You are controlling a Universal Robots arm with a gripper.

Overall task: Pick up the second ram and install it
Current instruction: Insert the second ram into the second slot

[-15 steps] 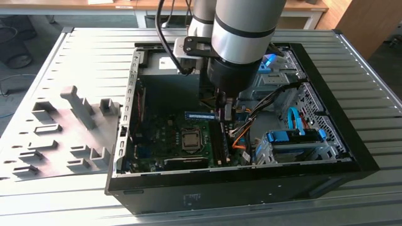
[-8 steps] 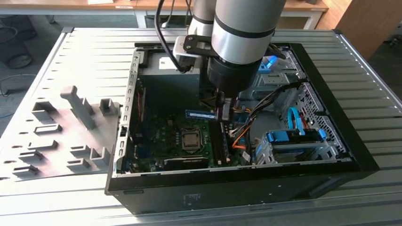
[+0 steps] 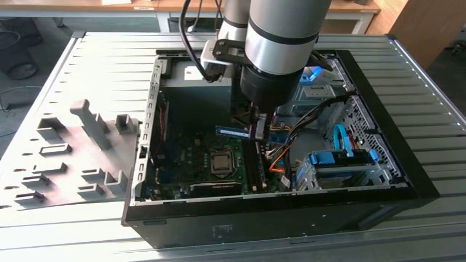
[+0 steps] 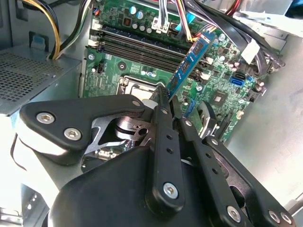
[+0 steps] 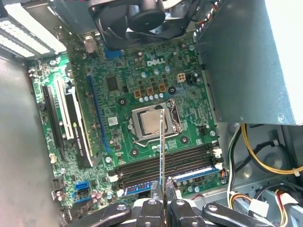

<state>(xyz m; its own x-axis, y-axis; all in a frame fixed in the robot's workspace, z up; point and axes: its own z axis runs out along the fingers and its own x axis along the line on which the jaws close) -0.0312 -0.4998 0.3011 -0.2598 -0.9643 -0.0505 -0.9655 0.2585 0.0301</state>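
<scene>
Second ram (image 4: 189, 61), pinched flat between the fingers of the claw (image 4: 165, 101), hangs above the green motherboard (image 5: 118, 85) inside the open computer case (image 3: 393, 164). Seen edge-on in the first wrist view, the blue stick passes over the processor socket (image 5: 151, 120) and the long memory slots (image 5: 156, 165), turned across their direction and not seated in any of them. The case sits on a ribbed metal worktop (image 3: 95, 65), near grey holder blocks (image 3: 91, 125).
</scene>
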